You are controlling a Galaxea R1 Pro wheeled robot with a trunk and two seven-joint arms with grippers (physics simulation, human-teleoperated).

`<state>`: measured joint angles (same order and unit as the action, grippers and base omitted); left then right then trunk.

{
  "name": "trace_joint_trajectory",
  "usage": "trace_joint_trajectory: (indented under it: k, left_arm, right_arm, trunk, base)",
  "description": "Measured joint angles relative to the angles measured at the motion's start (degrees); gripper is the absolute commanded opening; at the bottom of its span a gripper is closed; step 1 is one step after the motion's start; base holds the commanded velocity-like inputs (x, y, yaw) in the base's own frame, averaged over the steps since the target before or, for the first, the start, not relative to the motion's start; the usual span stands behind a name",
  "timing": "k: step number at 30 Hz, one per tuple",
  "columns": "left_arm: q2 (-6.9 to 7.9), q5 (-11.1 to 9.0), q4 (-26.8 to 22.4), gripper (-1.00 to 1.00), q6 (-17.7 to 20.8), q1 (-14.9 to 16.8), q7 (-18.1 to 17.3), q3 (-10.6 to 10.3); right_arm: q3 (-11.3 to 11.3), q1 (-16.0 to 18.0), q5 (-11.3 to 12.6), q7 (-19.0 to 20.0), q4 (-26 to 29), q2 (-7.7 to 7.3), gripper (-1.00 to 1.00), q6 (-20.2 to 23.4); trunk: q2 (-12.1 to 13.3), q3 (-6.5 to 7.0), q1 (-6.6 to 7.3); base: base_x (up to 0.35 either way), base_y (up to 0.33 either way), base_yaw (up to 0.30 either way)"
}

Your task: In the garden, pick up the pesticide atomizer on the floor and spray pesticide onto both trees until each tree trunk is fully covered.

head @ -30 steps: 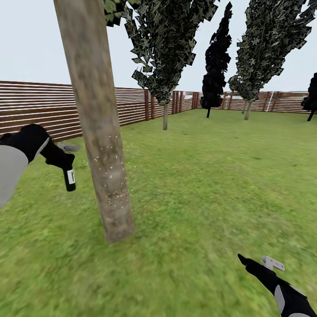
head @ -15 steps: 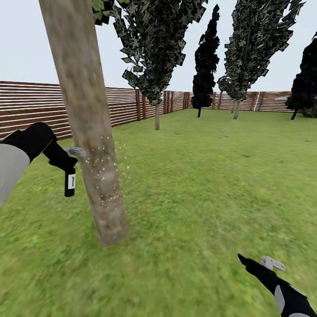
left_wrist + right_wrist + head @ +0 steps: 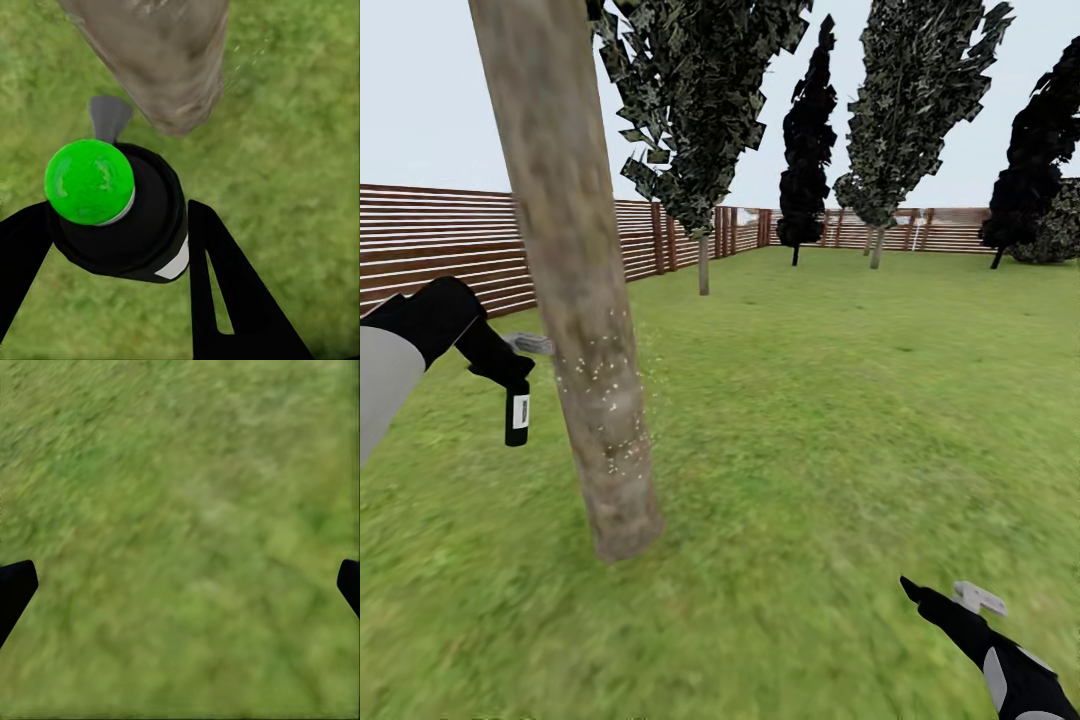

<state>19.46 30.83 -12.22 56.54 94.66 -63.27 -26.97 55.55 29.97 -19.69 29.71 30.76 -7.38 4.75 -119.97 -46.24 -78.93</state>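
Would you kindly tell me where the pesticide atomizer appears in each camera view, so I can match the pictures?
Head view: pesticide atomizer hangs from the left gripper at the left edge, beside the tree trunk.
Left wrist view: atomizer at centre, seen from its green-capped top, between the fingers.
Right wrist view: not in it; grass.
Shared landmark: the trunk.

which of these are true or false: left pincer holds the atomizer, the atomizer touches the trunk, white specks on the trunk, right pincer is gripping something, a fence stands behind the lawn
1. The left pincer holds the pesticide atomizer. True.
2. The atomizer touches the tree trunk. False: it hangs beside the trunk with a gap between them.
3. White specks dot the lower trunk. True.
4. The right pincer is gripping something. False: its fingers stand wide apart over bare grass.
5. A wooden fence stands behind the lawn. True.
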Motion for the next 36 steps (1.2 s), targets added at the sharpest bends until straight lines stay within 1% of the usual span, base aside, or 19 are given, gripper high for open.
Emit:
trace_joint_trajectory:
  k: [7,10,12,14,15,16,17,18,19,20,21,23,24,26,28,33,36]
  left_arm:
    - [0.05,0.0,0.2,-1.00,-0.1,-0.1,0.2,-0.3]
    - [0.05,0.0,0.4,-1.00,-0.7,-0.4,0.4,-0.3]
    - [0.05,-0.2,0.5,-1.00,-2.2,-2.5,0.6,-0.2]
    - [0.02,-0.3,0.5,-1.00,-4.2,-5.5,2.5,-0.2]
    - [0.02,-0.4,0.5,-1.00,-5.0,-6.5,3.8,-0.1]
    - [-0.01,-1.0,0.5,-1.00,-6.3,-8.9,7.6,0.4]
    - [-0.02,-2.5,0.4,-1.00,-7.5,-10.2,10.2,1.6]
    - [-0.03,-5.6,0.5,-1.00,-9.3,-11.4,13.3,3.8]
    - [-0.03,-7.6,0.5,-1.00,-10.8,-12.3,15.6,4.9]
    - [-0.09,-10.8,0.6,-1.00,-12.5,-13.7,19.4,5.9]
    - [-0.34,-15.7,0.6,-1.00,-14.0,-16.0,24.3,6.8]
    - [-0.89,-18.0,0.6,-1.00,-16.3,-18.5,26.1,7.0]
    - [-1.26,-18.3,0.6,-1.00,-17.5,-19.7,26.4,6.9]
    - [-2.22,-18.8,0.6,-1.00,-18.5,-21.6,26.7,7.0]
    - [-2.68,-18.6,0.6,-1.00,-18.8,-22.6,26.8,6.9]
    - [-2.84,-18.4,0.9,-1.00,-18.8,-23.1,26.7,6.9]
    - [-2.84,-18.2,1.9,-1.00,-18.8,-25.1,26.9,6.8]
  right_arm:
    - [0.0,0.0,0.0,0.0,0.0,0.00,1.00,0.0]
    - [0.0,0.0,0.0,0.0,0.0,0.00,1.00,0.0]
    - [0.0,0.0,0.0,0.0,0.0,0.00,1.00,0.0]
    - [0.0,0.0,0.0,0.0,0.0,0.00,1.00,0.0]
    - [0.0,0.0,0.0,0.0,0.0,0.00,1.00,0.0]
    - [0.0,0.0,0.0,0.0,0.0,0.00,1.00,0.0]
    - [0.0,0.0,0.0,0.0,0.0,0.00,1.00,0.0]
    - [0.0,0.0,0.0,0.0,0.0,0.00,1.00,0.0]
    - [0.0,0.0,0.0,0.0,0.0,0.00,1.00,0.0]
    - [0.0,0.0,0.0,0.0,0.0,0.00,1.00,0.0]
    - [0.0,0.0,0.0,0.0,0.0,0.00,1.00,0.0]
    - [0.0,0.0,0.0,0.0,0.0,0.00,1.00,0.0]
    - [0.0,0.0,0.0,0.0,0.0,0.00,1.00,0.0]
    - [0.0,0.0,0.0,0.0,0.0,0.00,1.00,0.0]
    - [0.0,0.0,0.0,0.0,0.0,0.00,1.00,0.0]
    - [0.0,0.0,0.0,0.0,0.0,0.00,1.00,0.0]
    - [0.0,0.0,0.0,0.0,0.0,0.00,1.00,0.0]
  trunk:
    - [0.0,0.00,0.00]
    - [0.0,0.00,0.00]
    - [0.0,-0.01,-0.01]
    - [0.0,-0.01,-0.01]
    - [0.0,-0.01,-0.01]
    - [0.0,-0.01,-0.01]
    - [0.0,-0.01,-0.01]
    - [0.0,-0.01,0.00]
    - [0.0,-0.01,0.00]
    - [0.0,-0.01,-0.01]
    - [0.0,-0.01,-0.01]
    - [0.0,-0.01,-0.01]
    - [0.0,-0.01,-0.01]
    - [0.0,-0.01,-0.01]
    - [0.0,0.00,0.00]
    - [0.0,0.00,0.00]
    - [0.0,-0.01,0.00]
  base:
    - [-0.254,0.225,-0.016]
    - [-0.189,0.151,-0.210]
    - [-0.041,0.030,-0.194]
    - [-0.012,0.008,-0.061]
    - [-0.003,0.002,-0.016]
    - [-0.002,0.001,-0.008]
    - [-0.001,0.001,-0.004]
    - [0.000,0.000,-0.003]
    - [0.000,0.000,-0.001]
    - [0.000,0.000,0.000]
    - [0.000,0.000,0.000]
    - [0.000,0.000,0.000]
    - [0.000,0.000,0.000]
    - [0.000,0.000,-0.057]
    - [0.000,0.000,-0.207]
    - [0.000,0.000,-0.167]
    - [0.000,0.000,-0.015]
